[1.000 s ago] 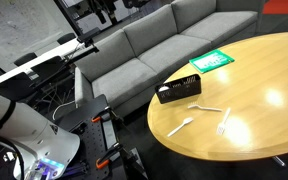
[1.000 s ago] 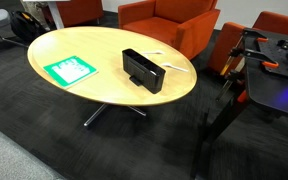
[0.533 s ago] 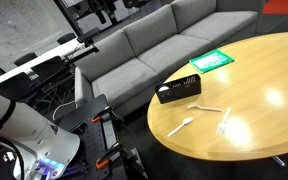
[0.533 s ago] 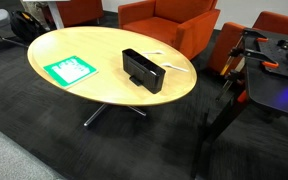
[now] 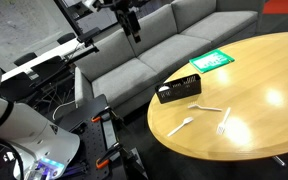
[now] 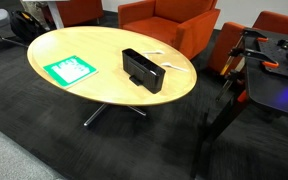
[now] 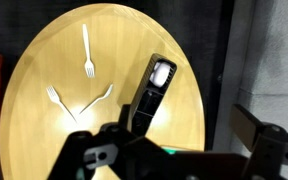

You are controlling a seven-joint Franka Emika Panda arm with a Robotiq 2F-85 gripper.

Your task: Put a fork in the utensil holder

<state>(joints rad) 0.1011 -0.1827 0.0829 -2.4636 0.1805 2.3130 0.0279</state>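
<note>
The utensil holder is a low black oblong box on the round wooden table; it shows in both exterior views. A white plastic fork lies flat on the table, apart from the box, and also shows in an exterior view. Two other white utensils lie in a V beside it. My gripper is open and empty, high above the table edge. In an exterior view it hangs over the sofa, far from the fork.
A flat green-and-white packet lies on the table beyond the box. A grey sofa runs beside the table. Orange chairs and a cart with equipment stand around it.
My gripper has moved right and down in an exterior view, above the sofa. The fork, the other utensils and the box have not moved.
</note>
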